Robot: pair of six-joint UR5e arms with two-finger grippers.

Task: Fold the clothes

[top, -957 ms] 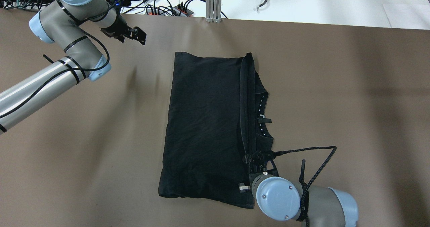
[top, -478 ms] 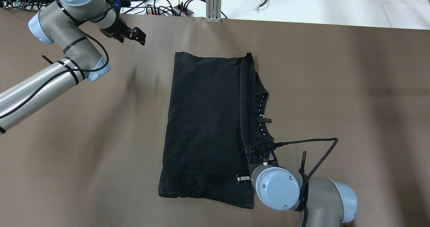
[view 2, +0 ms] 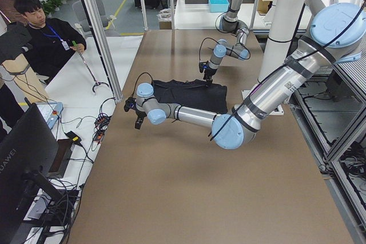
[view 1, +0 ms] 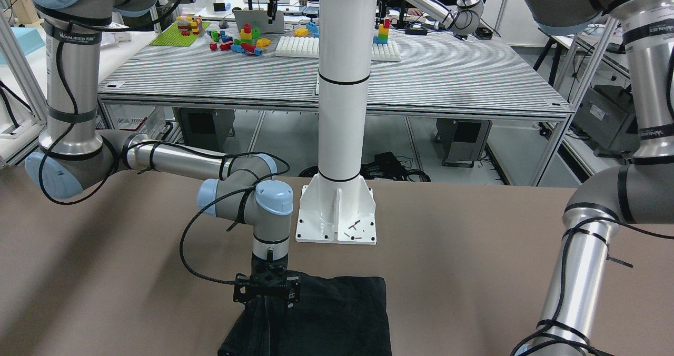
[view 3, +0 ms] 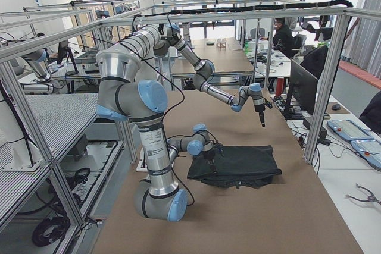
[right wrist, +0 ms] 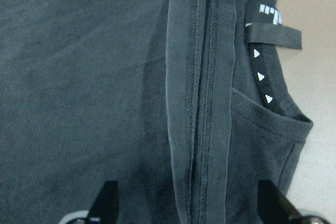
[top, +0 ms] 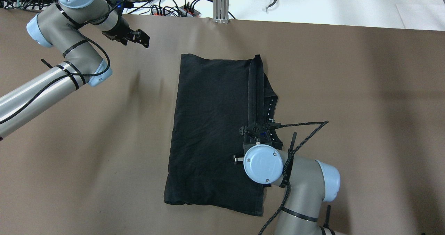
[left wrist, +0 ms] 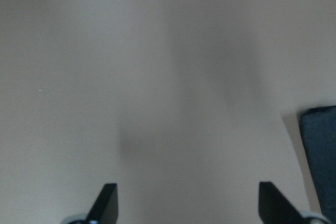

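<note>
1. Black shirt [top: 212, 130]: lies flat in the middle of the worktop [top: 347, 89], already doubled over once. Its stitched hem band [top: 255, 89] runs along the right side, and the taped collar [right wrist: 262, 77] peeks out from beneath.
2. Right gripper [right wrist: 187, 184]: poised straight above that band with its fingers apart, one on either side of it. Nothing is clamped.
3. Left gripper [top: 140, 40]: well apart from the shirt, toward the far left corner, fingers apart over bare brown cover. Only the shirt's corner shows at the edge of its wrist view.
4. Step, as I judge it: pinching the band for the next fold.
   - I would lower squarely so both stitched layers sit between the fingers.
   - I would keep clear of the collar underneath.
   - I would bring the left gripper to the band's far end before lifting, so the edge rises level.
5. Change over the last second: the right wrist has travelled along the band from the near corner toward its middle. The left elbow has shifted slightly. The shirt has not moved.
</note>
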